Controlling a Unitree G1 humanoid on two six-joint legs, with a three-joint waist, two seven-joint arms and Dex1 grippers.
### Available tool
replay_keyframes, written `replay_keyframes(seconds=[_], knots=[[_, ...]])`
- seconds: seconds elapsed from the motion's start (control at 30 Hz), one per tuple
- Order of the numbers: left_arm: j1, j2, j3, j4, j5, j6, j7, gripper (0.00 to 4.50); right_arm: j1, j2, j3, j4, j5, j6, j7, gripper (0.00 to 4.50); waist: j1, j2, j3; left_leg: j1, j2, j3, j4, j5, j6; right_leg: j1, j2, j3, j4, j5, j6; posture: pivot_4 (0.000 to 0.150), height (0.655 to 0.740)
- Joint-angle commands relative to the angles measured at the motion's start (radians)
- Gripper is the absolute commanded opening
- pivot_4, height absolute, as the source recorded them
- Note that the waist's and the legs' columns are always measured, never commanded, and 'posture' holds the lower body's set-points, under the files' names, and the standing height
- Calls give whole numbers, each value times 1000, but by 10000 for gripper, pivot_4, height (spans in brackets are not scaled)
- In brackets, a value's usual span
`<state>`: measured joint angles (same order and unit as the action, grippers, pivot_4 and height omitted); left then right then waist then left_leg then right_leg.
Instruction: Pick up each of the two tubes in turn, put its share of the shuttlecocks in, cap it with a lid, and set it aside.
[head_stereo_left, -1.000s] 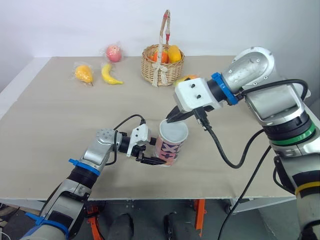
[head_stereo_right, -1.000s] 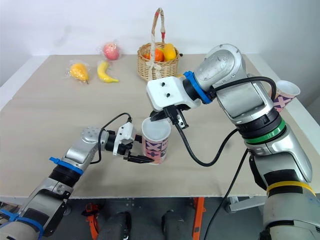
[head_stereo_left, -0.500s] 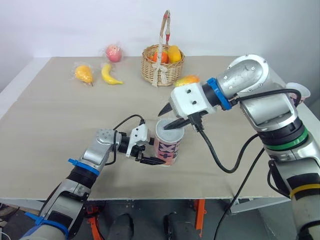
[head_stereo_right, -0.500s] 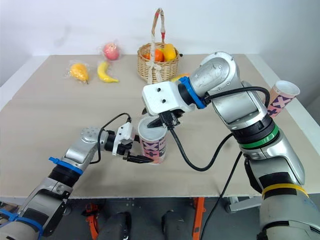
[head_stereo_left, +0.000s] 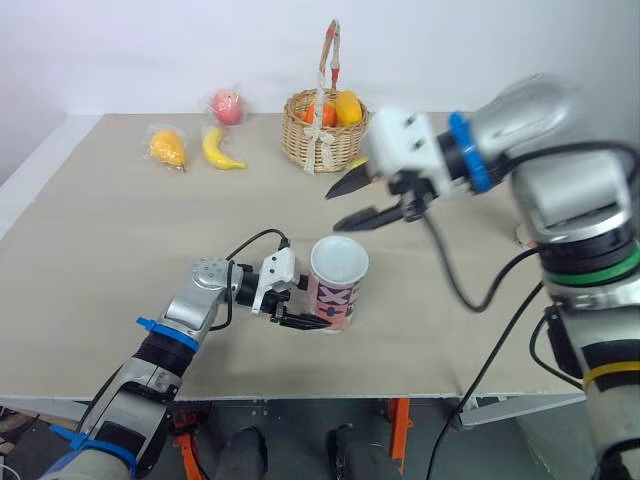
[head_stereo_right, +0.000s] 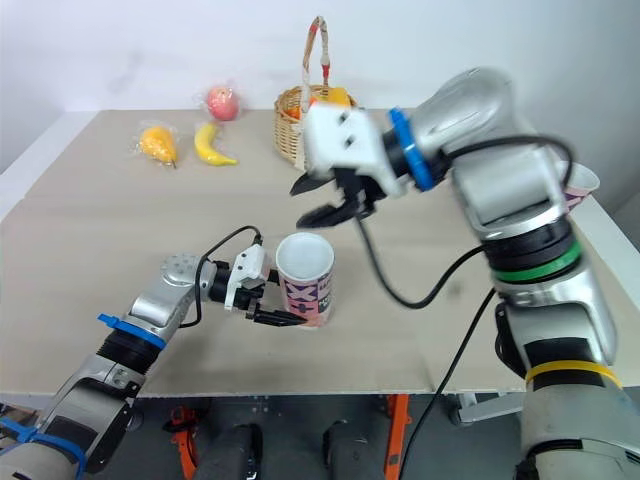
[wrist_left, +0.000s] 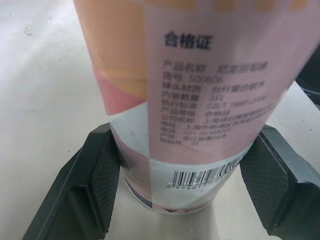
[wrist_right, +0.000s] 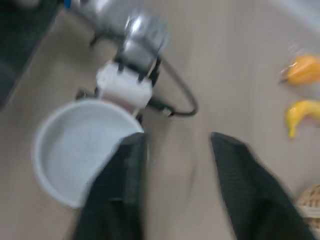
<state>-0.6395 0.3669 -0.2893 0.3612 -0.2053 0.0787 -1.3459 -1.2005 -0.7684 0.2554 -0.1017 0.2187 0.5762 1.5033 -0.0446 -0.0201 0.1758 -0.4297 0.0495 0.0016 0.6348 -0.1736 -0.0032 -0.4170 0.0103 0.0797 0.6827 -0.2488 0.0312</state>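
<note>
A pink patterned tube (head_stereo_left: 336, 288) stands upright near the middle of the table (head_stereo_left: 120, 240); its round top (head_stereo_left: 339, 261) looks white. My left gripper (head_stereo_left: 300, 311) is shut on the tube's base, and its black pads (wrist_left: 95, 180) press on both sides of the tube (wrist_left: 200, 100). My right gripper (head_stereo_left: 355, 205) hovers open and empty above and just behind the tube, fingers clearly apart. In the right wrist view the tube's white top (wrist_right: 80, 150) lies beside that gripper (wrist_right: 177, 142). A second tube (head_stereo_right: 581, 183) peeks out behind my right arm at the table's right edge.
A wicker basket (head_stereo_left: 325, 128) with fruit stands at the back centre. A banana (head_stereo_left: 222, 150), a bagged yellow fruit (head_stereo_left: 168, 147) and a red-pink fruit (head_stereo_left: 228, 105) lie at the back left. The table's front edge runs close below the tube.
My right gripper has lifted off the tube's top and is now partly open. The tube and my left gripper have stayed put.
</note>
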Motion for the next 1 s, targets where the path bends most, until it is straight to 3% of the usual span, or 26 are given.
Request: replay_keyframes(seconds=[0.03,0.07,0.3,0.57,0.77,0.9,1.0], knots=[[7,15,-16,46,37,5,6,32631,42,-11,-8,-75,43,17,8,2881,-1,0,0,0,0,0,0,0,0,0,0,0,0,0,0,1500,7400],[5,14,-16,48,38,3,5,32631,49,-3,-9,-85,66,29,12,496,-2,0,0,1,0,0,0,0,0,0,0,0,0,0,0,1500,7400],[-1,16,-12,55,40,-4,4,32631,51,24,57,-84,34,7,-14,496,-2,0,0,1,0,1,1,0,0,0,0,1,0,1,-3,1500,7400],[4,18,-8,51,40,-3,10,32631,46,68,206,7,-98,-97,-14,496,-1,1,0,0,0,1,1,0,0,-1,0,1,0,1,-3,1500,7400],[6,19,-3,46,37,-1,18,32631,130,39,308,11,-214,-224,17,496,-2,0,-1,2,0,1,1,0,0,1,0,1,0,0,-4,1500,7400],[6,20,-5,41,36,3,22,32631,183,26,351,6,-304,-320,16,496,-2,-2,-11,11,0,1,0,0,0,8,0,1,-1,-1,-5,1500,7400],[3,23,-4,43,32,3,23,32631,162,60,276,37,-259,-313,1,496,-3,-6,-16,22,1,1,-3,-2,-3,12,0,1,-2,-5,-8,1500,7400]])
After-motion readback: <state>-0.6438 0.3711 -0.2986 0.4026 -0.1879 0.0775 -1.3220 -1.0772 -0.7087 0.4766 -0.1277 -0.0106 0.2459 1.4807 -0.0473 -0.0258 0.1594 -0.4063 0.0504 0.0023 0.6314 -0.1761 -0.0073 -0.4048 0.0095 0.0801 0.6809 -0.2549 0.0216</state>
